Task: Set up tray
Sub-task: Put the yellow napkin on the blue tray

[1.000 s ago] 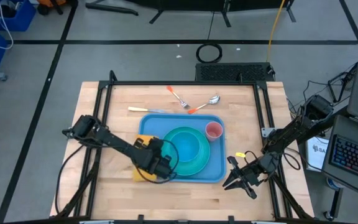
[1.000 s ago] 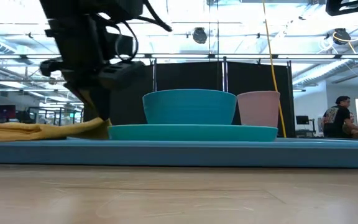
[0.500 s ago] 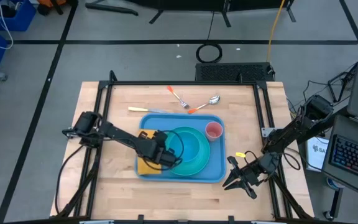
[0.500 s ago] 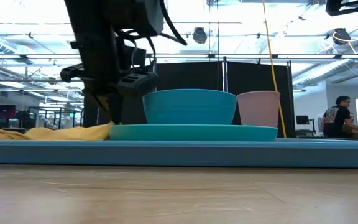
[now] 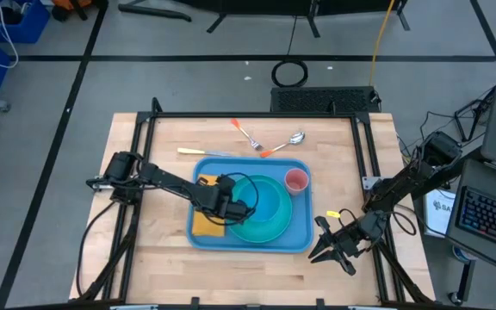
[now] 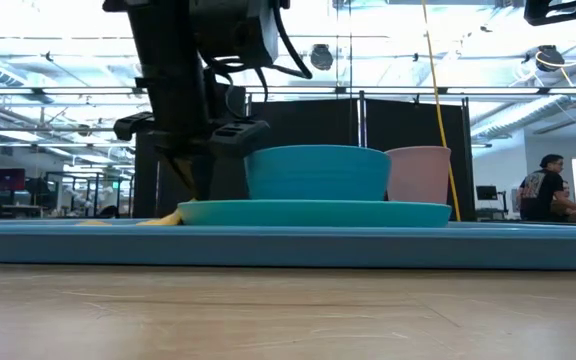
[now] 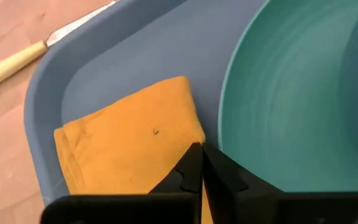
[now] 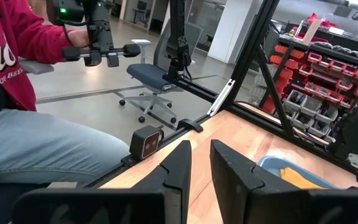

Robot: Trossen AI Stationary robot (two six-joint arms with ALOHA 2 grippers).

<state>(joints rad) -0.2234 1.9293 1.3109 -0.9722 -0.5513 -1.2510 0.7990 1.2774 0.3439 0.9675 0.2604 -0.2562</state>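
Tray: large flat light-blue plastic tray w/ low rim, at mid-table; serves as base for the setting.
Napkin: yellow-orange folded cloth napkin lies flat inside tray, just beside plate, prob. where cutlery will go.
Left gripper: jaws pinched shut over napkin edge, tips meeting; whether cloth is caught betw. them cannot be told.
Plate/bowl: round teal plate w/ teal bowl on it, in tray centre.
Cup: pink cup in tray, beyond plate.
Outside tray: orange-handled fork, spoon, pale-handled knife on table beyond tray, not yet loaded.
Right gripper: parked off tray's right side, jaws slightly apart, empty.
Obstruction: plate rim close beside left gripper.
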